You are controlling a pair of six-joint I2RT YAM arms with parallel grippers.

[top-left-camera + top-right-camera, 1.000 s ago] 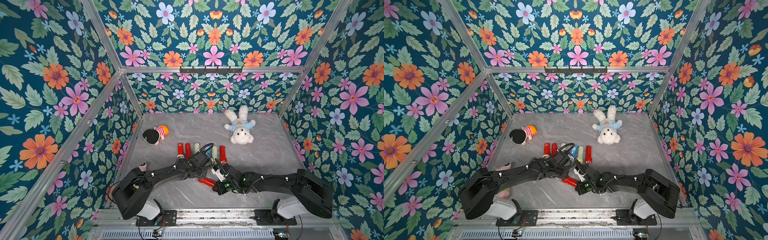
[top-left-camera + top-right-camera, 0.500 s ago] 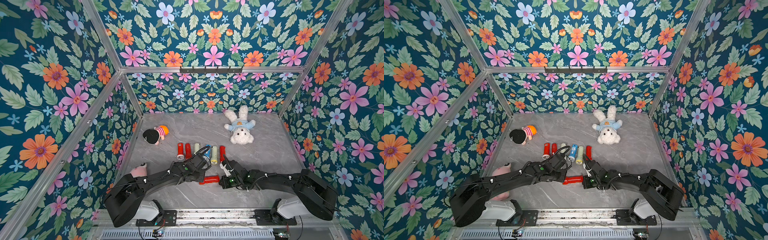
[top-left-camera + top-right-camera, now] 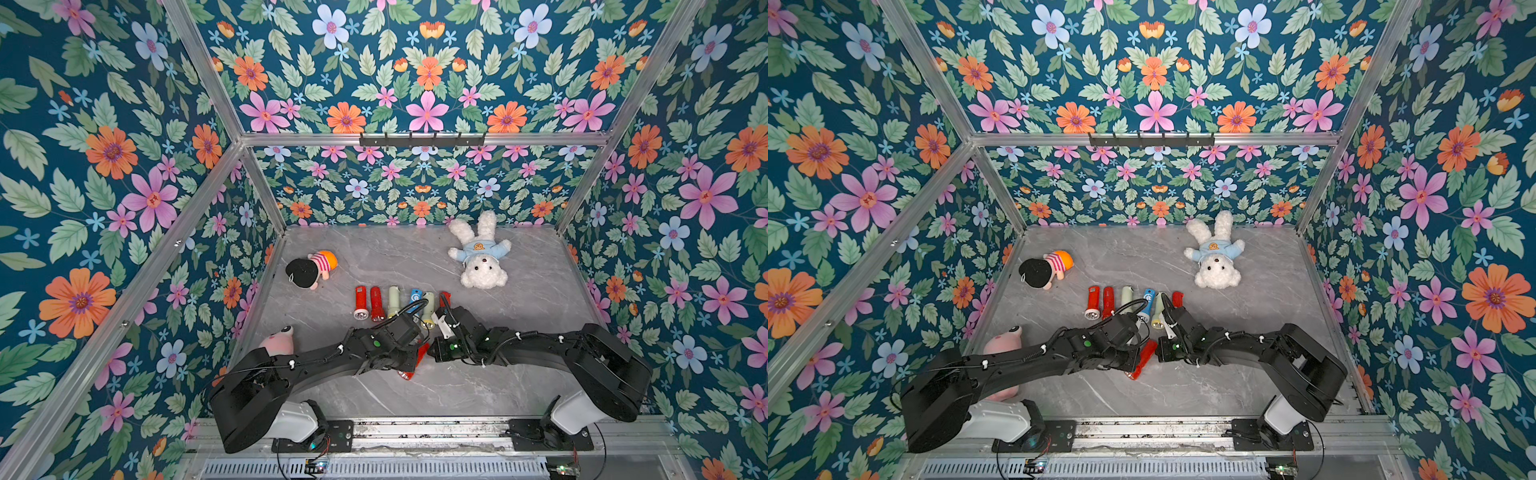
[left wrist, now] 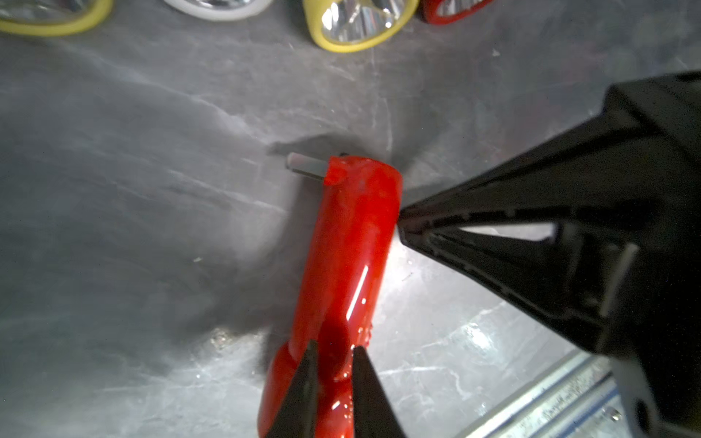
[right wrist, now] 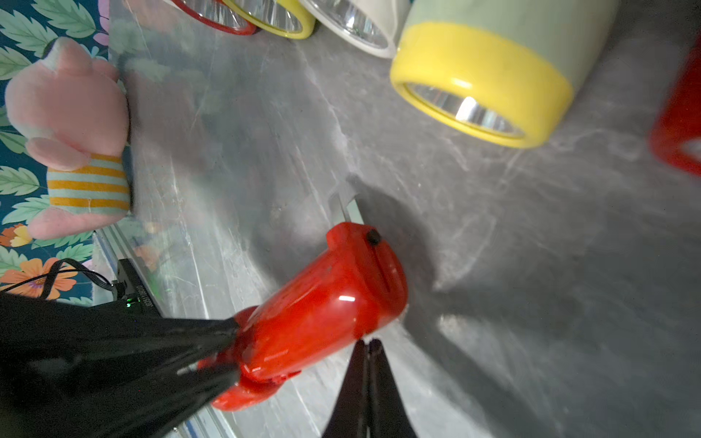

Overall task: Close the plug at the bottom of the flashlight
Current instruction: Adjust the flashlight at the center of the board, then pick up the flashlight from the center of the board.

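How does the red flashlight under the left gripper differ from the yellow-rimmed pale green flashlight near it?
The red flashlight is red all over; the pale green flashlight has a yellow rim. The red flashlight is right under the left gripper; the pale green flashlight lies free on the table. Both are glossy plastic.

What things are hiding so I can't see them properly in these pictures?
Red flashlight: in both top views the left arm covers part of it.
Its lamp end: cut by the left wrist view's edge; mostly behind the left hand in the right wrist view.
Plug prong: blurry in the right wrist view.
Pink plush: partly behind the left arm in both top views.
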